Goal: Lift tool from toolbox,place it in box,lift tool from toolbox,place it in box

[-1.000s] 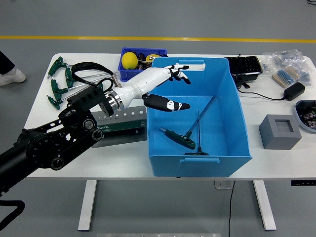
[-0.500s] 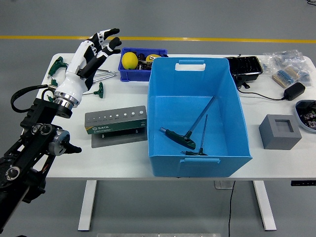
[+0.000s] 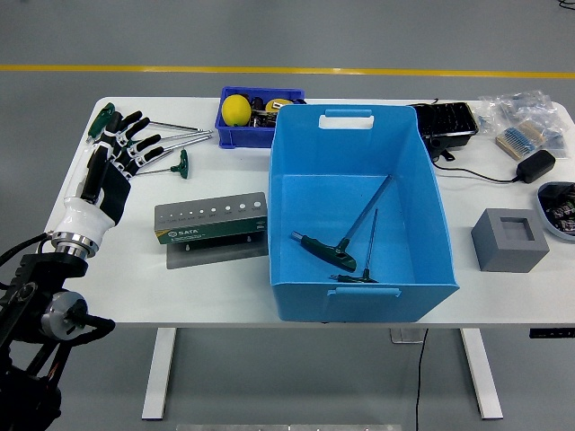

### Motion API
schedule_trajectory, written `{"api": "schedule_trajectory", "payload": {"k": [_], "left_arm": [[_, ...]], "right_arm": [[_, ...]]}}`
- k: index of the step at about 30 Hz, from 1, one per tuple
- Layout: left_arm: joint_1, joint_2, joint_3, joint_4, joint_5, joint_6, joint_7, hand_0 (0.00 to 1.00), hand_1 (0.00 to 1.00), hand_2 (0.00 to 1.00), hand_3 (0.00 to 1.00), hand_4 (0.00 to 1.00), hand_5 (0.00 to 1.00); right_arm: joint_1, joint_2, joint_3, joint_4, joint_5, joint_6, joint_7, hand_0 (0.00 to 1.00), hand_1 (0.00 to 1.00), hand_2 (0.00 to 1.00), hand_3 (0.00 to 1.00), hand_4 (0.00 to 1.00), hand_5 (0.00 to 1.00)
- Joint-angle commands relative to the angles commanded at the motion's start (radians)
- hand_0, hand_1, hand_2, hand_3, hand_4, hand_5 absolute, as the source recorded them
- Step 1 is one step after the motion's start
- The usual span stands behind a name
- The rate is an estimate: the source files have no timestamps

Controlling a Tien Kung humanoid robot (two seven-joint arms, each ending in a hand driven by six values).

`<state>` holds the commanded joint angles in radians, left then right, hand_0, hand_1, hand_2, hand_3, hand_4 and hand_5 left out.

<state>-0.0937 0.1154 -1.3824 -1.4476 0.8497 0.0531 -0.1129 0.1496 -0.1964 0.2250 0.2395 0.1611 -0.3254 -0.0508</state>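
Left hand point(image 3: 112, 166): over the desk's point(image 3: 216, 283) left end, fingers point(image 3: 135, 135) spread, holding nothing, tips above the green-handled T-wrenches point(image 3: 166, 148); its arm is cut off at the lower-left corner. Right hand: out of view. Large blue box point(image 3: 359, 215): two T-handle tools point(image 3: 346, 242) lie on its floor, the lower one partly hidden by the front wall. Grey tool holder point(image 3: 211, 221): just left of the box. Small blue bin point(image 3: 256, 115): partly hidden behind the box rim.

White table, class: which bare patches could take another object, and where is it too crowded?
Free: the table strip in front of the grey tool stand, and between the blue box and grey block. Crowded: the far-left T-handle wrenches under the left hand, and the far-right corner clutter.
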Motion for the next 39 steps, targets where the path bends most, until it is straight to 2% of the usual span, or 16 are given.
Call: {"api": "schedule_trajectory", "payload": {"k": [13, 23, 39], "left_arm": [[-0.009, -0.002, 0.003, 0.007, 0.059, -0.026, 0.021, 0.681, 0.692, 0.849, 0.754, 0.898, 0.747], [-0.012, -0.027, -0.007, 0.013, 0.068, -0.022, 0.025, 0.696, 0.710, 0.860, 0.757, 0.893, 0.780], [0.002, -0.019, -0.008, 0.021, 0.085, -0.018, 0.029, 0.702, 0.717, 0.862, 0.759, 0.892, 0.791]], "right_arm": [[0.000, -0.001, -0.001, 0.000, -0.001, 0.000, -0.001, 0.678, 0.639, 0.713, 0.560, 0.794, 0.718], [0.001, -0.002, 0.000, 0.000, -0.002, -0.001, -0.001, 0.678, 0.638, 0.713, 0.561, 0.794, 0.717], [-0.006, 0.000, 0.013, 0.001, -0.023, -0.003, -0.008, 0.678, 0.638, 0.713, 0.560, 0.792, 0.720]]}}
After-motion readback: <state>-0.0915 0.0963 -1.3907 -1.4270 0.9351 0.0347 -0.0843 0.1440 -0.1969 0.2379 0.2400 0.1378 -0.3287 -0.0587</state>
